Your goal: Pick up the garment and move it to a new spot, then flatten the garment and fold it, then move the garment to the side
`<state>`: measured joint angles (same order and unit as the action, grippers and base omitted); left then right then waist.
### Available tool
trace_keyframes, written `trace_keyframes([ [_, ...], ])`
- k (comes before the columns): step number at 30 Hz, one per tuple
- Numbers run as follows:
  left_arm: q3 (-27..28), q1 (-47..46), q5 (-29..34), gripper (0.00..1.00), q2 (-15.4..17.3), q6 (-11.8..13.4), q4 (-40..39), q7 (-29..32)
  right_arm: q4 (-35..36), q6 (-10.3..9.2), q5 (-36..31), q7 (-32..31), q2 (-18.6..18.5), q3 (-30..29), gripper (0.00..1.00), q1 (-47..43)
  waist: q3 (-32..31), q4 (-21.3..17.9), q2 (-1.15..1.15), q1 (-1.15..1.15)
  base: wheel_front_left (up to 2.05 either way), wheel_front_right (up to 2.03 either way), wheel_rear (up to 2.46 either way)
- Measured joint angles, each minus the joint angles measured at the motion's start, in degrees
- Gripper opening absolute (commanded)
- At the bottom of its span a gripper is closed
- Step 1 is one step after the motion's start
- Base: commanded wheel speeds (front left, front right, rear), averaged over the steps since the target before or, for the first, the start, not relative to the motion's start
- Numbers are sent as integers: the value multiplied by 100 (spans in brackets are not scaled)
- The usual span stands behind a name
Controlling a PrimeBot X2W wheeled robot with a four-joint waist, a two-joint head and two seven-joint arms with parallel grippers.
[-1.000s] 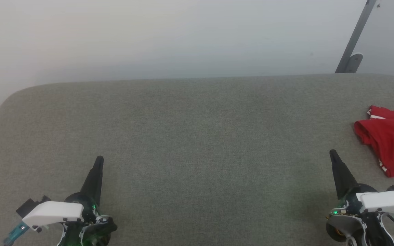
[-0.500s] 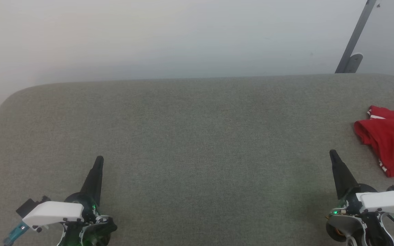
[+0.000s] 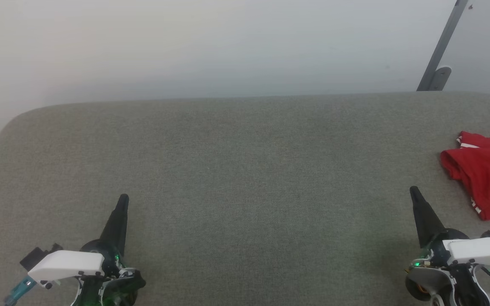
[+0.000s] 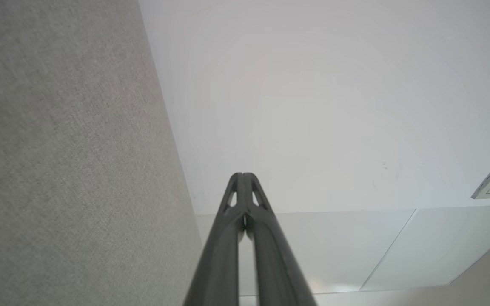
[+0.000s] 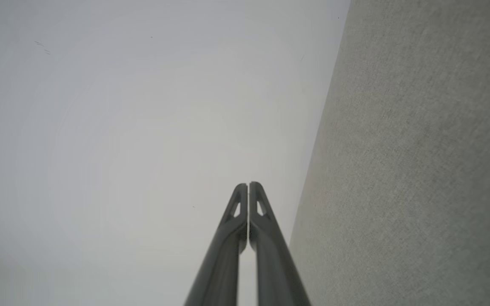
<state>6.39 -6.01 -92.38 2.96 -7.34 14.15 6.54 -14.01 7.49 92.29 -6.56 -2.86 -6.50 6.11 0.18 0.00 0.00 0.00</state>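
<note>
**Though grey table (image 3: 228, 170) bears garment (image 3: 483, 174) at its right edge, stage unclear**

It lies bunched, cut by the frame: heap awaiting pickup, or fold set aside. My right pincer (image 3: 414, 190) is near it, not touching; left pincer (image 3: 123, 198) well apart. Both closed, empty.

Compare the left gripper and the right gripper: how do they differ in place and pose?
The left gripper is far from the red garment; the right gripper is near it, not touching. The left gripper leans rightward, the right gripper leftward. Both have jaws shut, holding nothing.
</note>
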Motion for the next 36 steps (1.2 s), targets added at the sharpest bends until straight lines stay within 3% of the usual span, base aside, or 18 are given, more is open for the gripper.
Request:
trace_keyframes([
  [36, 4, 0, 0, 0, -2, 0, 0, 0, 0, 0, 0, -1, 0, 1, 0, 1, 0, 0, 0, 0, 0, 0, 0],
])
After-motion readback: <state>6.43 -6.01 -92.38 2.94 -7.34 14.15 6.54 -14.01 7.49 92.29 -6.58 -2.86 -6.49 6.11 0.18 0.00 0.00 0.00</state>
